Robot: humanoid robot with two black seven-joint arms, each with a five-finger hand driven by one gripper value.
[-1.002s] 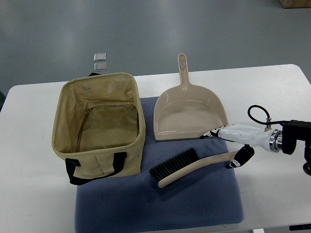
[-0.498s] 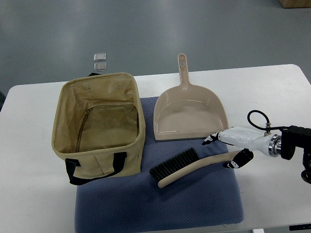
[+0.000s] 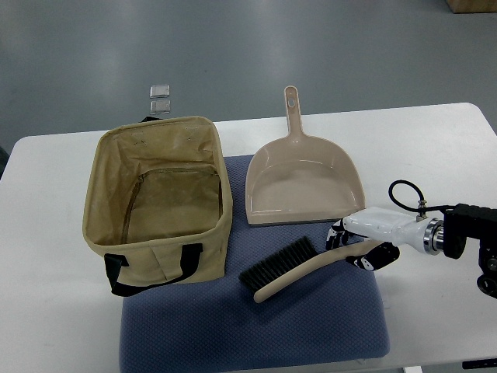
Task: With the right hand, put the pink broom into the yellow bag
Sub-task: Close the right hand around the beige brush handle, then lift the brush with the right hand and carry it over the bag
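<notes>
Top view shows the pink broom [image 3: 311, 266] lying on the blue mat [image 3: 256, 326] on the desk [image 3: 54, 326], long axis slanting from bristles at lower left up to the handle end at right. The right hand [image 3: 359, 243] sits at that handle end, fingers [image 3: 335, 235] curled around it but apparently not fully clenched. The yellow bag [image 3: 159, 202] stands open well to the left.

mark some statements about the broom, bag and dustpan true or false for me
1. The broom lies on the blue mat. True.
2. The broom is inside the bag. False: it lies outside, right of the bag.
3. The right hand is at the broom's handle end. True.
4. The dustpan is in the bag. False: it lies flat on the table.
5. The left hand holds the bag. False: no left hand shows.
</notes>
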